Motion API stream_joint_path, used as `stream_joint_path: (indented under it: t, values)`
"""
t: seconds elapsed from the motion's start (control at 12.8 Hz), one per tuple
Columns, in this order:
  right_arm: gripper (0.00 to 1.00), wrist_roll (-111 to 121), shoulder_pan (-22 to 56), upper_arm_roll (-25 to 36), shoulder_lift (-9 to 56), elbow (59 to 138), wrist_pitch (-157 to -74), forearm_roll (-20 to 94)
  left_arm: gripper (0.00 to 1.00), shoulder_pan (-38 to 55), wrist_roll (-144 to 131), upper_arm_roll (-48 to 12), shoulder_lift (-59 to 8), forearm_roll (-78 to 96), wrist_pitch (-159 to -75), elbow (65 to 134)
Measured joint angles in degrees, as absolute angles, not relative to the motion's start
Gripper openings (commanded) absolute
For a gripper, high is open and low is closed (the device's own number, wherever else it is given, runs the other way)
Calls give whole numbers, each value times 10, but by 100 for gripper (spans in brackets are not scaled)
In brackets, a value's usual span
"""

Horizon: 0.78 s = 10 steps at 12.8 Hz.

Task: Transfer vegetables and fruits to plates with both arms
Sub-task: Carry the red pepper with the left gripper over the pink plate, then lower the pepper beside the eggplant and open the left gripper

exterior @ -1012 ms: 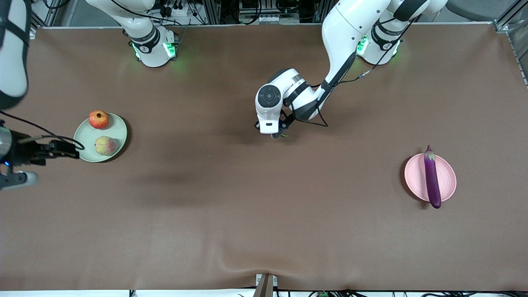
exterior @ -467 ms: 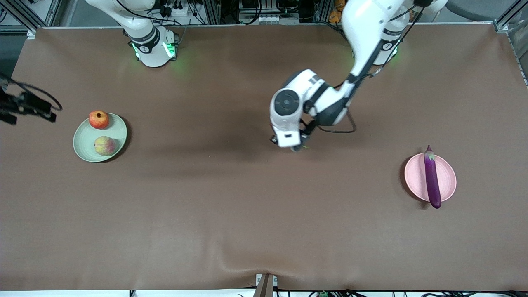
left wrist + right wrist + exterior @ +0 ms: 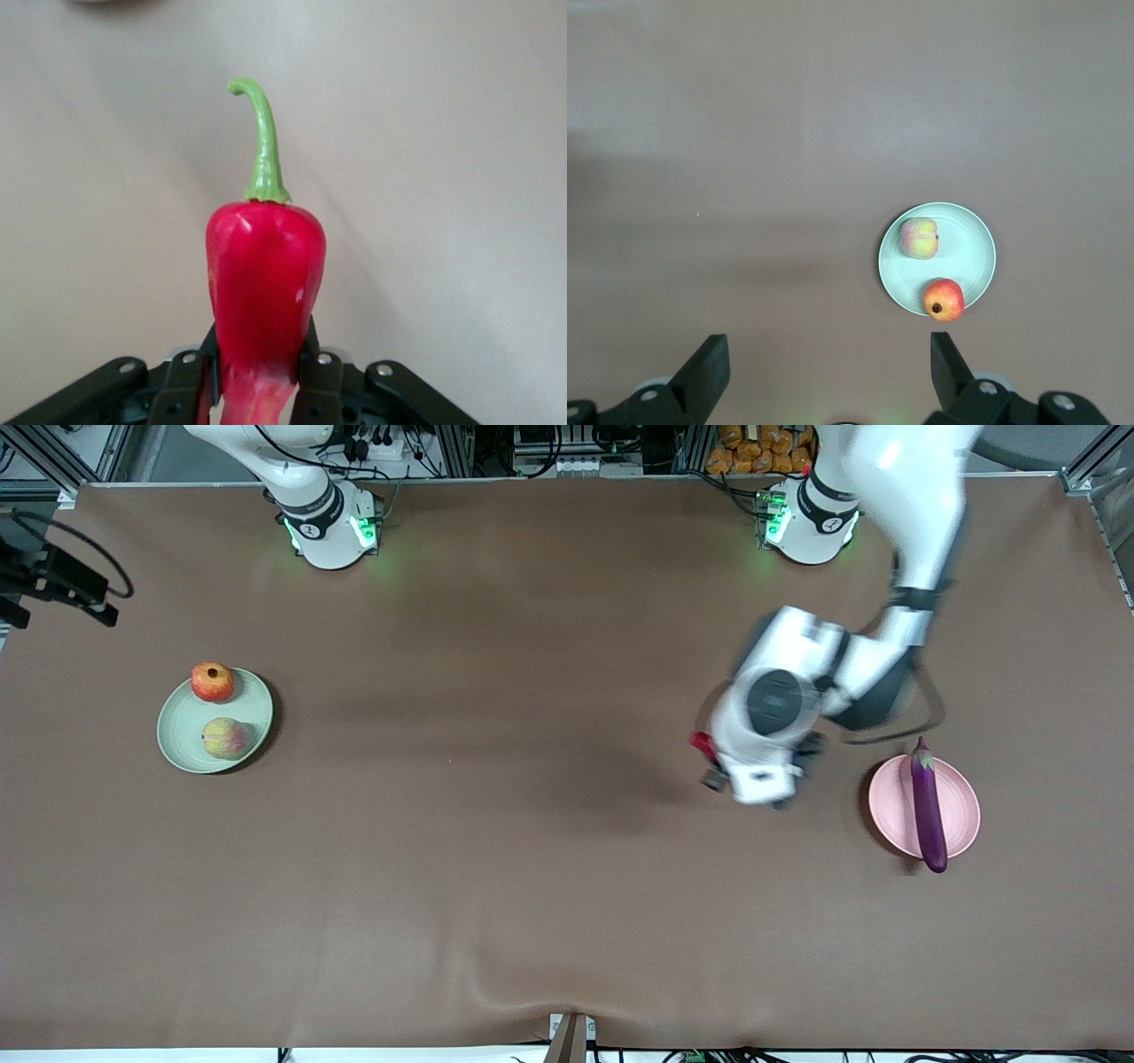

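Both fruits (image 3: 218,710) sit on the mint plate (image 3: 177,726) at mid-left of the front view, and the eggplant (image 3: 928,806) lies on the pink plate (image 3: 961,815) at right. Only the chili pepper (image 3: 264,301) is left, pinched in the left gripper (image 3: 257,376) over bare table beside the pink plate. The right gripper (image 3: 828,372) hangs spread wide at the frame's upper left, waiting.

Brown matte table cover (image 3: 496,886) spans nearly whole front view; soft wrinkle near its edge closest to front camera. Aluminium frame rails (image 3: 461,452) and tangled black cables (image 3: 381,443) run along edge by bases. Orange packets (image 3: 753,452) stacked there, toward left arm's end. Small metal bracket (image 3: 571,1036) at near edge. Lighting even, diffuse; soft shadows on cover.
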<state>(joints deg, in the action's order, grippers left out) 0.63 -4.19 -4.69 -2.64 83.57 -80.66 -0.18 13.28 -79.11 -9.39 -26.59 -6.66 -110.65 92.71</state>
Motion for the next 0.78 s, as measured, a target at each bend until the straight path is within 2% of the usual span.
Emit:
stream_joint_path:
  t: [0.39, 0.78]
  values:
    - [100, 7, -42, -46, -36, 868, -831, -2, 0, -13, -540, -94, -252, -119, -1080, 905]
    - [100, 7, -41, -41, -36, 851, -836, -10, 0, -46, -384, -94, -286, -196, -1081, 908]
